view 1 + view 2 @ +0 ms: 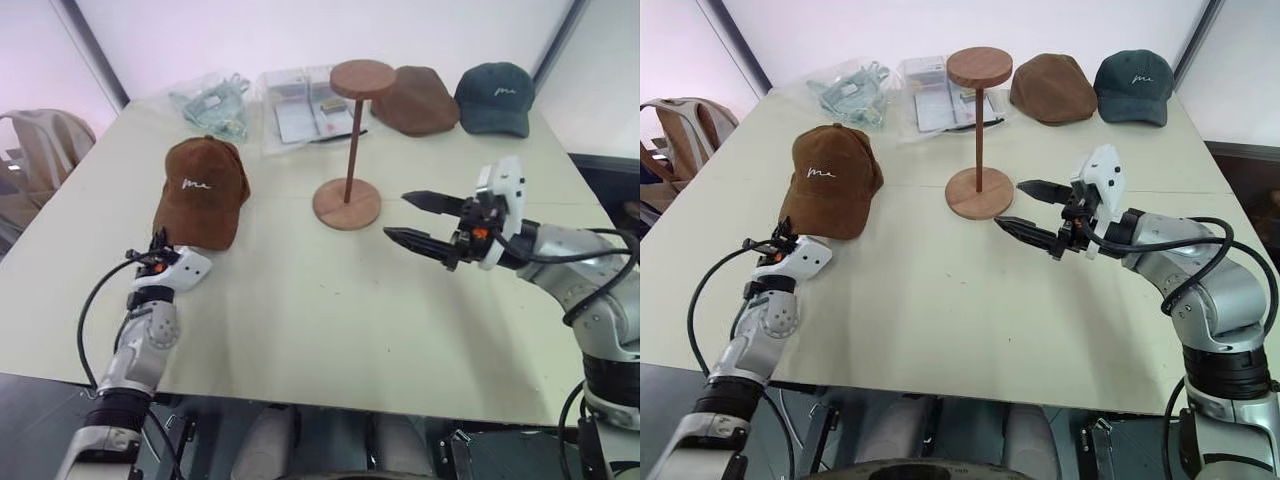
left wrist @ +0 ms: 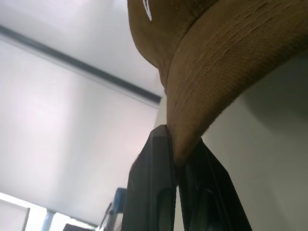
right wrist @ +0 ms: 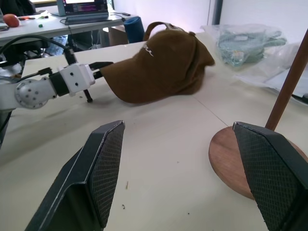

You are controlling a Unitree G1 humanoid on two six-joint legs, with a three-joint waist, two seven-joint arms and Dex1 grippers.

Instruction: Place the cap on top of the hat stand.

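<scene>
Nearest the robot, the left gripper (image 1: 165, 245) is closed on the brim edge of the cap (image 1: 203, 190), which lies on the worktop (image 1: 330, 300) at the left, brim toward the robot. The cap looks light, with a soft corduroy crown likely to sag; the stiffer curved brim seems the sound place to hold it. The right gripper (image 1: 418, 222) hovers wide open and empty, just beside the hat stand (image 1: 350, 140), which stands upright mid-worktop, well apart from the cap.
</scene>
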